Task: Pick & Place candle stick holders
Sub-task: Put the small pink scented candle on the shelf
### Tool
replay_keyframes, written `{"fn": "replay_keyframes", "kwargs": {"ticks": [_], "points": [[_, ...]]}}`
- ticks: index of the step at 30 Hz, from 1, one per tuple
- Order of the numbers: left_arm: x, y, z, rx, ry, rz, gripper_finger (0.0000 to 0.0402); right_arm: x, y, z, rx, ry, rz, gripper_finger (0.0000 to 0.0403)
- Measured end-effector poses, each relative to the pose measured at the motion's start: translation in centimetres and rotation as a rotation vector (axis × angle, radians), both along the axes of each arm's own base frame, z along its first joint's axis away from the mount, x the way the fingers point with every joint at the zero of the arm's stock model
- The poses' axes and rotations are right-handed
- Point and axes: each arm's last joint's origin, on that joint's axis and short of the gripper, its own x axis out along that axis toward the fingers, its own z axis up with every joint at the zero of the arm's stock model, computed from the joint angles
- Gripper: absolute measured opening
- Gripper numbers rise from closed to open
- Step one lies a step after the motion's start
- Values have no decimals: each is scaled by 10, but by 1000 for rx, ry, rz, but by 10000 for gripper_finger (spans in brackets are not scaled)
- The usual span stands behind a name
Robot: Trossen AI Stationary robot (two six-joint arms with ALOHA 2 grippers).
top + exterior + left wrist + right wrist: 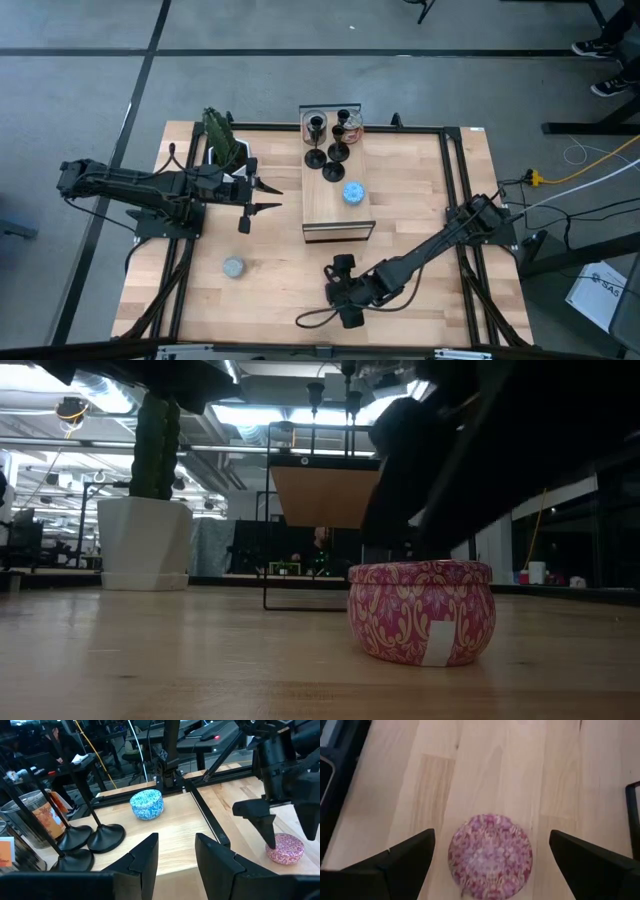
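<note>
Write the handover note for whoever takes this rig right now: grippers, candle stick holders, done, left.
Left gripper: open, empty, hanging beside the raised wooden shelf.
Right gripper: open, poised over the pink tin on the table, not gripping it.
Candle stick holders: three black ones standing together at the shelf's far end, next to a blue tin.
Done: cannot tell from here.
Left: neither gripper holds a holder; any pick remains to be started.

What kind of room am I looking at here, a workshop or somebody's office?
Probably a robotics lab or workshop. Two robot arms are mounted at a wooden table, framed workbenches with equipment stand beyond it, and ceiling light panels hang overhead.
</note>
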Motion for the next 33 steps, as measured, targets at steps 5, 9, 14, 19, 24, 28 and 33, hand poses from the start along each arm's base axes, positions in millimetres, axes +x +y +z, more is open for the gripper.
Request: {"fn": "replay_keyframes", "kwargs": {"ticks": [5,9,14,19,24,28,33], "points": [[0,0,0,0,-1,0,122,9,-5,-13,57,37,-9,394],[0,0,0,0,-1,0,124,12,-9,-24,73,71,-40,394],[0,0,0,0,0,0,123,12,-10,-28,88,93,-88,394],[0,0,0,0,0,0,123,9,-12,-29,102,128,-155,389],[0,0,0,0,0,0,124,8,-12,-30,99,134,-159,341],[0,0,0,0,0,0,122,10,-13,-29,102,126,-162,289],[0,0,0,0,-1,0,125,11,-14,-24,122,112,-165,290]]}}
